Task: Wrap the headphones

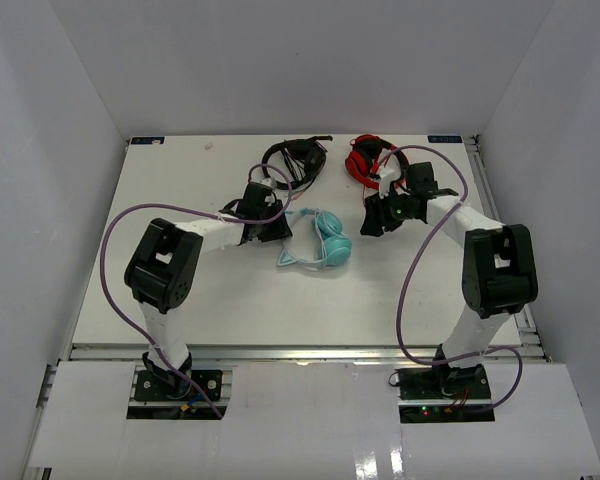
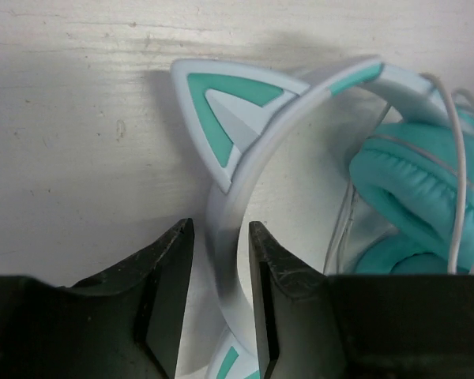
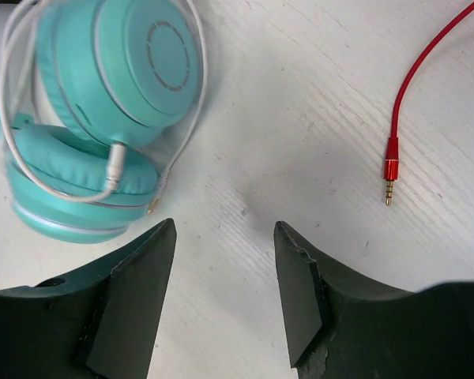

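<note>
Left gripper (image 2: pixel 220 229) first, since its fingers fill the bottom of the left wrist view: jaws only narrowly apart, straddling the whitish headband (image 2: pixel 231 189) of the headphones (image 1: pixel 320 243). There's a visible sliver of gap on one side, so it's around the band rather than squeezing it. One cat ear (image 2: pixel 229 103) sticks up just past the fingertips, and a teal ear cup (image 2: pixel 415 185) sits to the side with thin white strands draped over it. Right gripper (image 3: pixel 225 229) is spread fairly wide with nothing between its fingers, just bare table (image 1: pixel 280 310), hanging just beside the ear cups without touching them. From there you can see the white cable (image 3: pixel 205 83) looped loosely around both stacked cups, its plug (image 3: pixel 117 166) lying against the lower cushion. On the opposite side from the headphones, well apart, a red cable (image 3: pixel 426 71) ends in a red plug (image 3: pixel 389 170). In the top view the headphones lie on the table between the two grippers, with black headphones (image 1: pixel 295 158) beyond them on the left and red headphones (image 1: pixel 365 155) beyond on the right.
</note>
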Robot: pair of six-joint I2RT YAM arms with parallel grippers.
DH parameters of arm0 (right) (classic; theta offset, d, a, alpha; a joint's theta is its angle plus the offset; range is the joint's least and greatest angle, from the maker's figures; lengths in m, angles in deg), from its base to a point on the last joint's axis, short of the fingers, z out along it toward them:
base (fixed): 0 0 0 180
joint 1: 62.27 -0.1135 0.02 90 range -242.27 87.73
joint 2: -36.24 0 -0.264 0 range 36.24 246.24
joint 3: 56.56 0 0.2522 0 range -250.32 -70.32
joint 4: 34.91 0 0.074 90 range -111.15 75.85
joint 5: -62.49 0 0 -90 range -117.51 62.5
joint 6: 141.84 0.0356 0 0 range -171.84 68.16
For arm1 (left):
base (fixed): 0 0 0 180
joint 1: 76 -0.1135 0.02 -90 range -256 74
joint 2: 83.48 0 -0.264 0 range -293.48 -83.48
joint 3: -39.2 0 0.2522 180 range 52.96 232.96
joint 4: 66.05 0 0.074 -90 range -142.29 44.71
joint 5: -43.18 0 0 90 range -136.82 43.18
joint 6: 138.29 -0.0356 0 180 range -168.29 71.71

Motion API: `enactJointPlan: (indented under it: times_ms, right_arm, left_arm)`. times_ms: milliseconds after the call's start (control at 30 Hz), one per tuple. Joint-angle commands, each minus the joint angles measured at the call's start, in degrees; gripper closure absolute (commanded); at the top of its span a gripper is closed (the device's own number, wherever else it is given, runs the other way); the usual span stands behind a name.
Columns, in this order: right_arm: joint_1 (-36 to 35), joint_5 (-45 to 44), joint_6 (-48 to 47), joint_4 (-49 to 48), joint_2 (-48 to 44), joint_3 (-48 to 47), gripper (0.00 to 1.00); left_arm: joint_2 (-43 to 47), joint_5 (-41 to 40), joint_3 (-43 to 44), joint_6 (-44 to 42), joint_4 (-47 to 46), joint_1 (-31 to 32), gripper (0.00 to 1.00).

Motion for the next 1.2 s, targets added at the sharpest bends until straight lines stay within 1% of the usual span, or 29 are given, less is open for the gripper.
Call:
enactJointPlan:
  times_ms: [0,100,267,333,433,467,533,567,633,733,833,867,900,967,1033,1167]
  right_arm:
    - [0.82,-0.58,-0.91,1.57,-6.85,1.35,0.40]
    - [1.77,-1.04,-1.95,2.09,-11.67,2.91,0.36]
    - [3.29,-0.18,-4.85,4.53,-20.12,4.89,0.33]
    - [3.81,0.62,-6.31,4.81,-23.91,6.50,0.30]
    - [4.42,0.68,-8.01,4.45,-30.63,9.69,0.17]
    - [4.42,0.46,-7.95,4.31,-33.05,10.36,0.03]
    - [4.62,-1.83,-4.83,3.48,-36.21,12.02,0.10]
    - [4.67,-3.12,-3.77,3.56,-37.22,12.44,0.10]
    - [4.70,-5.46,-2.23,4.12,-39.26,13.41,0.10]
    - [4.77,-9.49,-0.01,3.68,-43.94,15.53,0.10]
    - [4.78,-14.82,2.72,2.69,-48.83,18.14,0.10]
    - [4.78,-16.23,3.39,2.19,-51.37,19.70,0.10]
    - [4.86,-18.07,3.92,1.67,-52.53,20.50,0.10]
    - [5.03,-21.88,4.28,0.83,-55.26,22.38,0.10]
    - [5.62,-23.54,4.36,0.45,-57.43,24.10,0.10]
    - [7.82,-21.71,4.73,0.36,-60.00,26.37,0.10]
  left_arm:
    - [4.27,1.06,1.81,0.76,2.80,0.04,0.37]
    - [6.67,1.69,1.21,0.33,3.52,0.04,0.22]
    - [13.47,4.13,-0.69,-1.46,3.63,0.04,0.08]
    - [17.31,5.40,-1.92,-2.90,3.61,0.04,0.02]
    - [25.33,6.16,-4.97,-5.50,3.63,0.04,0.02]
    - [27.25,6.60,-5.78,-6.89,3.70,0.04,0.02]
    - [33.86,7.72,-8.85,-9.89,3.76,0.04,0.02]
    - [36.76,8.27,-10.37,-11.23,3.85,0.04,0.02]
    - [46.12,9.47,-15.35,-14.24,4.04,0.03,0.02]
    - [57.21,10.49,-20.98,-18.96,4.51,-0.04,0.02]
    - [71.61,9.26,-27.32,-21.66,5.77,-0.04,0.02]
    - [74.36,9.18,-28.41,-21.91,6.51,-0.04,0.02]
    - [79.17,9.26,-30.33,-22.26,7.04,-0.04,0.02]
    - [82.98,8.66,-32.29,-22.31,8.24,-0.04,0.02]
    - [85.67,8.07,-33.79,-21.94,9.36,-0.04,0.02]
    - [87.52,6.55,-33.18,-22.08,10.75,0.04,0.02]
